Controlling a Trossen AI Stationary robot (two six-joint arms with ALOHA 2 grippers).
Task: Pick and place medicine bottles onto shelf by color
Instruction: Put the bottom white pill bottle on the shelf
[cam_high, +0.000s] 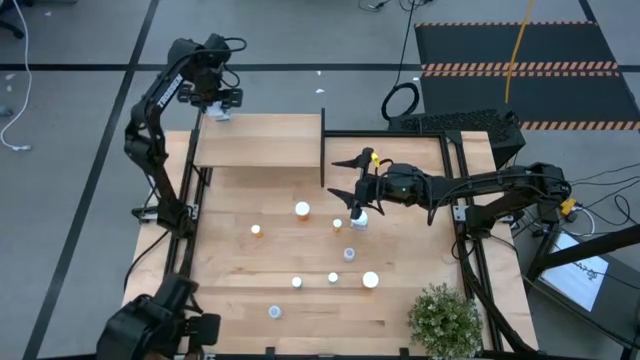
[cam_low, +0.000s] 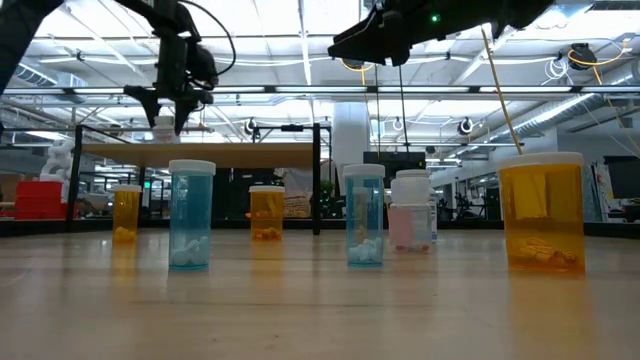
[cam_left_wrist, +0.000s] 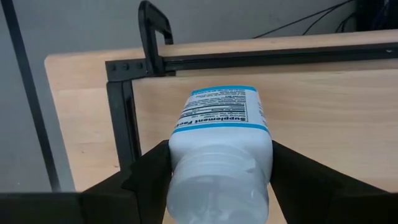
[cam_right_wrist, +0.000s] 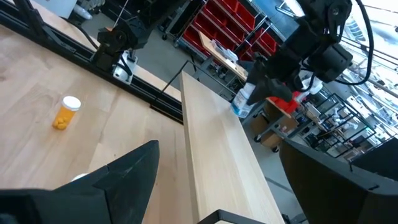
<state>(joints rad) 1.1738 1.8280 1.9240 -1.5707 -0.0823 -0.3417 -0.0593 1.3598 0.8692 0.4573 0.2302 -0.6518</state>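
My left hand (cam_left_wrist: 217, 180) is clenched on a white supplement bottle (cam_left_wrist: 219, 140), one finger on each side of its body, label facing up toward the wrist camera. I have it over the shelf's (cam_high: 260, 140) outer end, the end away from the black upright panel (cam_high: 322, 148), close to the shelf's far corner. I judge this to be the placing step for a white bottle: that end looks meant for the white group, and it leaves the rest of the board free for the other colours. The shelf carries no bottle that I can make out.

My right hand (cam_high: 352, 186) hangs released, jaws wide, above the tabletop (cam_high: 300, 300) just beyond the panel end of the shelf, with nothing between its fingers. A pale bluish bottle (cam_high: 359, 219) stands right below and beside it, so I read this arm as lined up for the next pick.

The remaining bottles stand upright and well apart across the middle of the tabletop: an orange one (cam_high: 256, 230), another orange one (cam_high: 303, 210), and several white-capped ones toward the near edge. The potted plant (cam_high: 445, 320) sits at the near right corner, clear of both arms.

Risk, as I judge it: releasing too close to the shelf's edge could let the bottle tip off.
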